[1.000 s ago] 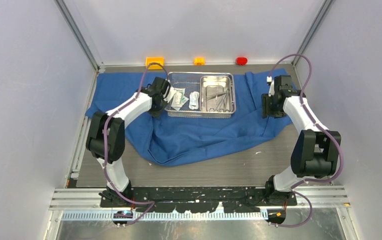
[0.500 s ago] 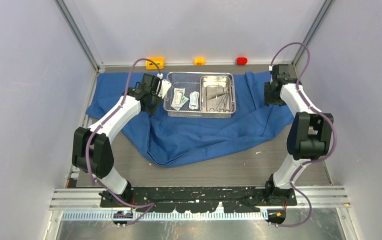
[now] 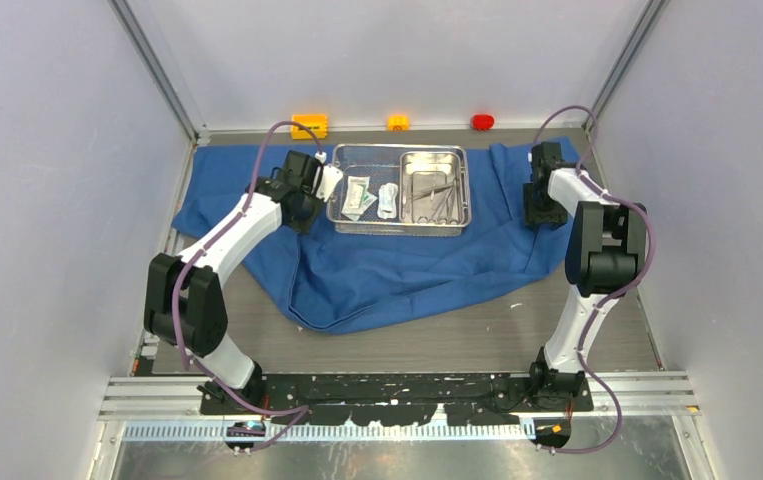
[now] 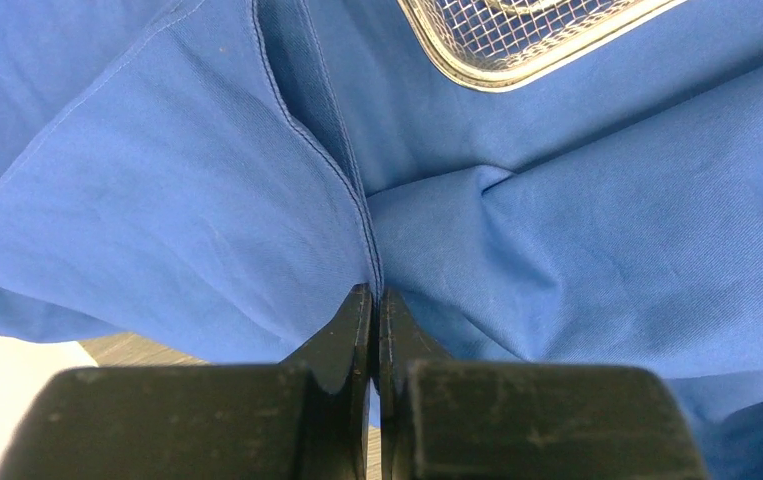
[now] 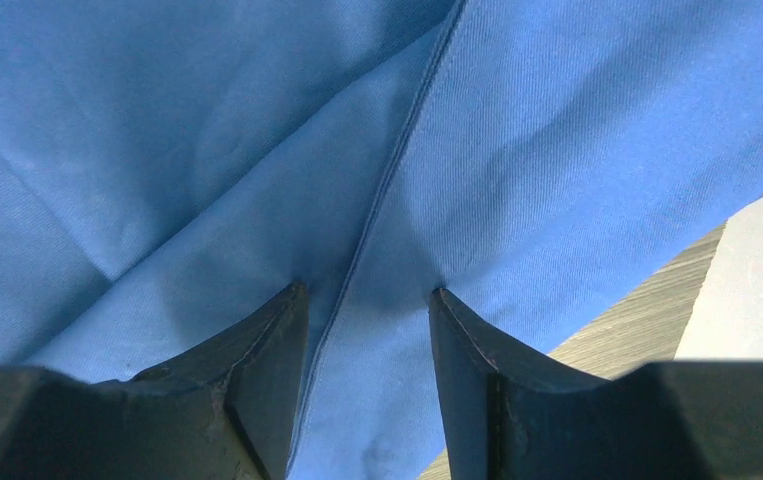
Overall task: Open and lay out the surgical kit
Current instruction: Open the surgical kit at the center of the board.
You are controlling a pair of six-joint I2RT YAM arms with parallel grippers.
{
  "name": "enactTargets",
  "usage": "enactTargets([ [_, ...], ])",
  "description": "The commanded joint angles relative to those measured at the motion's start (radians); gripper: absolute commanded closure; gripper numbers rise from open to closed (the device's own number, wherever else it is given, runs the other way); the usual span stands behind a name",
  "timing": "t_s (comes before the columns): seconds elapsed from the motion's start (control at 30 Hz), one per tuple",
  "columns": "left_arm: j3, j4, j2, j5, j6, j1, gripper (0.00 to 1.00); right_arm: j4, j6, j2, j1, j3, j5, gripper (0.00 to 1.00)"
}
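Observation:
The blue cloth wrap [image 3: 407,270] lies spread under the steel mesh tray [image 3: 399,226] at the back. In the tray sit a smaller steel pan [image 3: 435,152] with thin scissors and forceps [image 3: 437,200], and white-green packets [image 3: 359,195]. My left gripper [image 3: 300,212] is just left of the tray. In its wrist view the left gripper [image 4: 375,290] is shut on a hem fold of the cloth [image 4: 597,230], with the tray corner [image 4: 527,40] above. My right gripper [image 3: 537,205] is over the cloth's right part. There the right gripper [image 5: 369,290] stands open, tips on the cloth [image 5: 207,150], a seam between them.
Orange [image 3: 308,124], yellow [image 3: 398,122] and red [image 3: 482,122] blocks sit along the back wall. Bare wooden tabletop [image 3: 517,330] shows in front of the cloth and beside the right gripper [image 5: 637,310]. Grey walls close in both sides.
The left gripper rose a little, still pinching the cloth. The right arm lowered its gripper onto the cloth, jaws staying open.

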Motion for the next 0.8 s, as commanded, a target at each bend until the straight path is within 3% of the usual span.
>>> enactTargets([
  [0.0, -0.002, 0.015, -0.047, 0.033, 0.008, -0.001, 1.0, 0.025, -0.013, 0.016, -0.002, 0.027, 0.068, 0.48],
  [0.5, -0.026, 0.017, -0.074, -0.004, 0.029, 0.001, 1.0, 0.039, -0.053, -0.037, -0.046, -0.033, 0.127, 0.99],
  [0.77, -0.007, -0.066, -0.09, -0.053, 0.053, 0.037, 1.0, 0.015, -0.076, -0.194, -0.123, -0.114, 0.119, 1.0],
])
